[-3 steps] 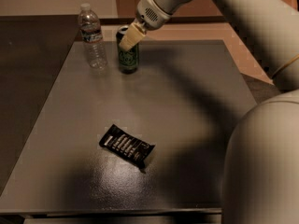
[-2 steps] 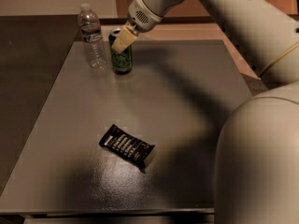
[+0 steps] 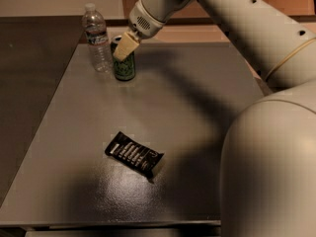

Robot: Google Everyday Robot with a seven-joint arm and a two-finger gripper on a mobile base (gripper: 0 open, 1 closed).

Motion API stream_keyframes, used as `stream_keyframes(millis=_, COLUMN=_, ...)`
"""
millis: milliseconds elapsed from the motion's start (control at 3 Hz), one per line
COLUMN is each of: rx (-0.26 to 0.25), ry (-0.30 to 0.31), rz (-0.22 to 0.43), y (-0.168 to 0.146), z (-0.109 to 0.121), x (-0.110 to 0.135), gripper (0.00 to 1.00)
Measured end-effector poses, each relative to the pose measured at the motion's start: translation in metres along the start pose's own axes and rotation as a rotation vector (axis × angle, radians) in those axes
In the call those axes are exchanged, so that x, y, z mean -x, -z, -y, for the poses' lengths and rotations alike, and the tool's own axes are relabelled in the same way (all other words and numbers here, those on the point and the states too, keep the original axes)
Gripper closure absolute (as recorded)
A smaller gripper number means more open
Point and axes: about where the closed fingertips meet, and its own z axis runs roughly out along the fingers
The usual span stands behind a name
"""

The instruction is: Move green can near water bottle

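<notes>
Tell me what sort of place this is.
Probably a robot test lab: a plain grey table holds a clear plastic water bottle, a dark green metal can and a flat black snack packet, and a white robot arm has its gripper at the can's top.

Dim light, glare on table (image 3: 207, 132), shadow beside end effector (image 3: 121, 50) at green can (image 3: 125, 69).

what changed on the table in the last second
The gripper moved left and took the can along, closer to the bottle; a small gap remains between them. The gripper is now opening to let the can go. The bottle and the black packet stayed put on the table.
</notes>
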Motion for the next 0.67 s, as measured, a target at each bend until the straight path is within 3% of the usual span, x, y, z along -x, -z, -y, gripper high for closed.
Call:
stream_keyframes(millis=333, rx=0.005, ry=0.001, rz=-0.002, y=-0.0033, z=-0.0008, x=0.0001, gripper=0.11)
stream_keyframes(millis=667, rx=0.009, ry=0.001, rz=-0.004, y=-0.0061, z=-0.0015, x=0.0, gripper=0.0)
